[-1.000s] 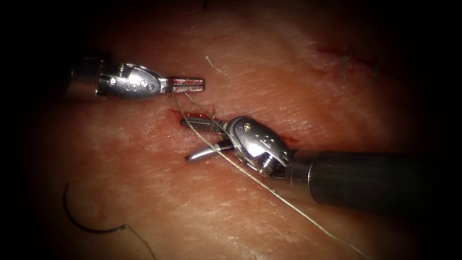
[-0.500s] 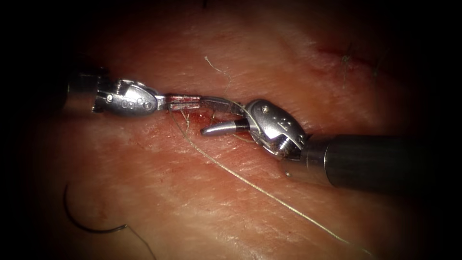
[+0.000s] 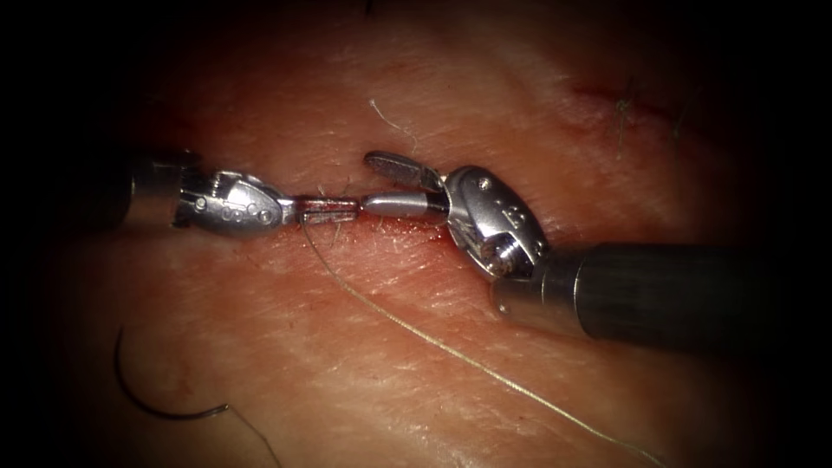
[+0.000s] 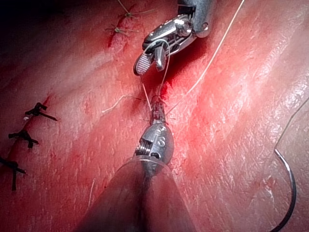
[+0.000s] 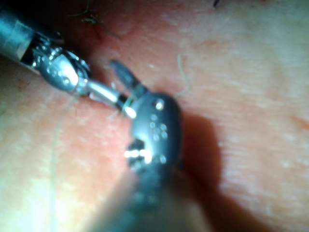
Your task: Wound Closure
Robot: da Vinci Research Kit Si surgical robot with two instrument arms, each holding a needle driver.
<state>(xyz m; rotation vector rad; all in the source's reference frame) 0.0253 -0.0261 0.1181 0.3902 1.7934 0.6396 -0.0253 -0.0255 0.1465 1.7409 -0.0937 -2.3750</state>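
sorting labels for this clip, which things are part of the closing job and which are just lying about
In the job:
- left tool, shut on the thread
- right tool, jaws open, holding nothing
- cut in the tissue

Lying about:
- needle, free on the tissue, left of the cut
- finished stitches

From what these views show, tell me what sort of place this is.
Most likely a surgical-robot suturing practice bench. Two wristed tools meet over a cut in the tissue: the left tool shut on the thread, the right tool open and empty. A curved needle lies loose on the tissue, left of the cut.
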